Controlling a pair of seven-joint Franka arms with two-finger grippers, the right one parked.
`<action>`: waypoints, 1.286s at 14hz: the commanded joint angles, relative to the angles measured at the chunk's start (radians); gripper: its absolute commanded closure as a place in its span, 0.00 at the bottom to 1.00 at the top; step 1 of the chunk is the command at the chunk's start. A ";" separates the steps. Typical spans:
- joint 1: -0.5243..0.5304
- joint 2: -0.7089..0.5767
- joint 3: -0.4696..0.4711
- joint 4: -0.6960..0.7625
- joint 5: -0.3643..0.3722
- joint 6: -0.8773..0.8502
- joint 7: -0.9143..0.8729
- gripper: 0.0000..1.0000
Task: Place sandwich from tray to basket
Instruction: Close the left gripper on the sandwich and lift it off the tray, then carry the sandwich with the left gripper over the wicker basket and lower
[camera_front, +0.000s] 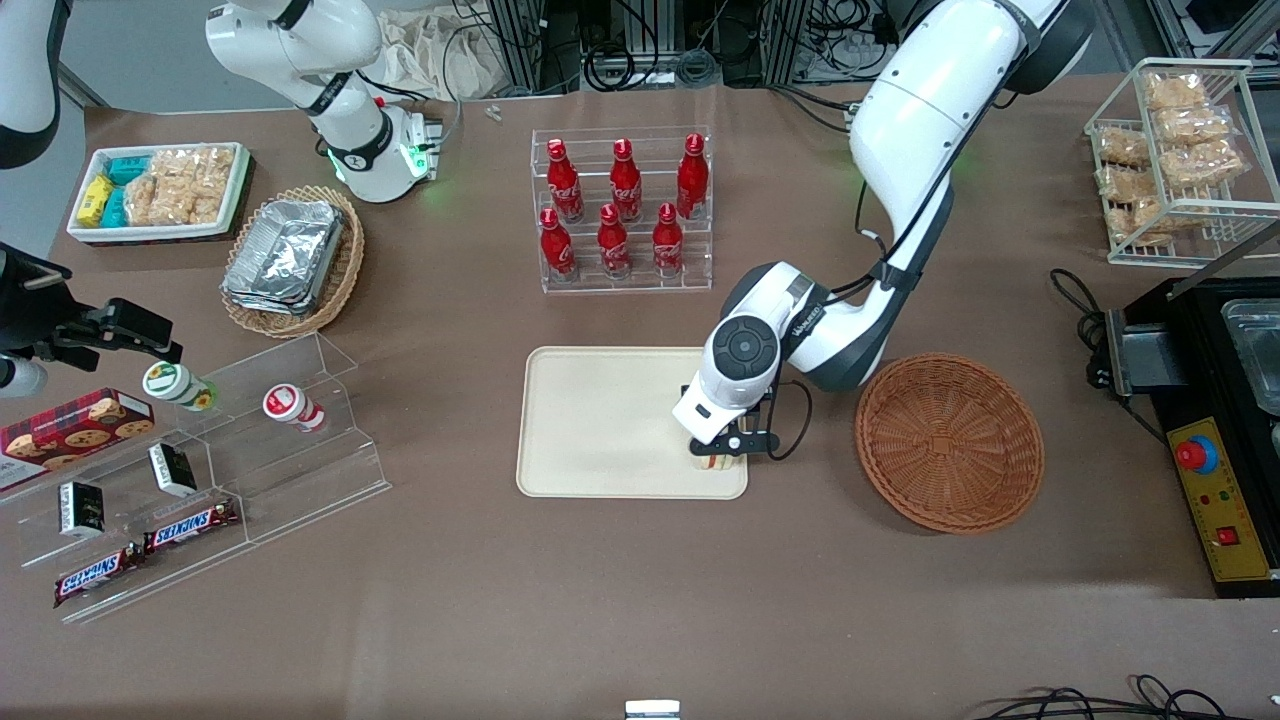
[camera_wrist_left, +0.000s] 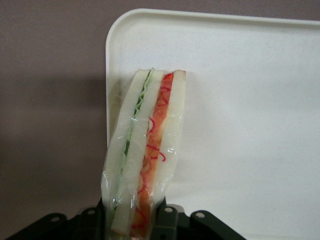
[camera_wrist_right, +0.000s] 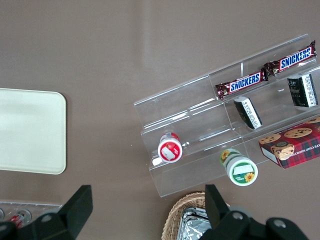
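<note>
In the front view my gripper (camera_front: 735, 443) is down at the cream tray (camera_front: 610, 420), at its edge toward the working arm's end. The sandwich (camera_front: 714, 462) shows only partly beneath it, the rest hidden by the gripper. In the left wrist view the wrapped sandwich (camera_wrist_left: 145, 145), with green and red filling between white bread, stands out from my gripper (camera_wrist_left: 132, 215), whose fingers press on both its sides. The tray (camera_wrist_left: 240, 110) lies under it. The round brown wicker basket (camera_front: 950, 443) sits beside the tray, toward the working arm's end.
A clear rack of red bottles (camera_front: 625, 210) stands farther from the front camera than the tray. A white wire rack of packaged bread (camera_front: 1190, 150) and a black appliance (camera_front: 1225, 450) are at the working arm's end. A clear stepped shelf (camera_front: 290, 460) lies toward the parked arm's end.
</note>
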 joint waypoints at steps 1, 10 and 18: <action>0.001 -0.062 0.006 0.012 -0.001 -0.031 -0.058 1.00; 0.346 -0.371 0.012 0.014 -0.077 -0.517 -0.081 1.00; 0.549 -0.352 0.025 -0.257 -0.008 -0.187 -0.353 1.00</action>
